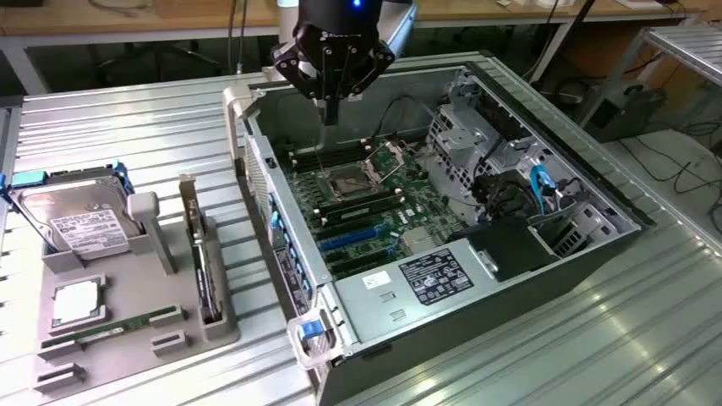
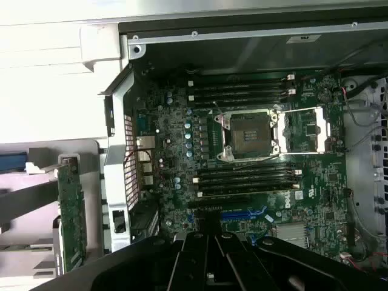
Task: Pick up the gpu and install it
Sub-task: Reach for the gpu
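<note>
The gpu [image 1: 199, 254] is a thin dark card with a silver end bracket. It stands on edge in a grey holder [image 1: 135, 338] on the exterior view's left, outside the open computer case [image 1: 587, 254]. In the wrist view the gpu [image 2: 71, 212] stands beside the case's rear wall. My gripper [image 1: 330, 114] hangs over the far end of the case, above the motherboard [image 1: 361, 194], well apart from the gpu. Its fingers are shut together and hold nothing. In the wrist view the gripper [image 2: 206, 257] points down over the motherboard [image 2: 242, 182], near the blue expansion slots [image 2: 242, 214].
A silver hard drive [image 1: 81, 222] with a white label stands in the holder's back corner, and a slim green memory stick [image 1: 113, 326] lies near its front. Drive cages and cables [image 1: 508, 161] crowd the case's right side. The ribbed metal table [image 1: 631, 338] surrounds everything.
</note>
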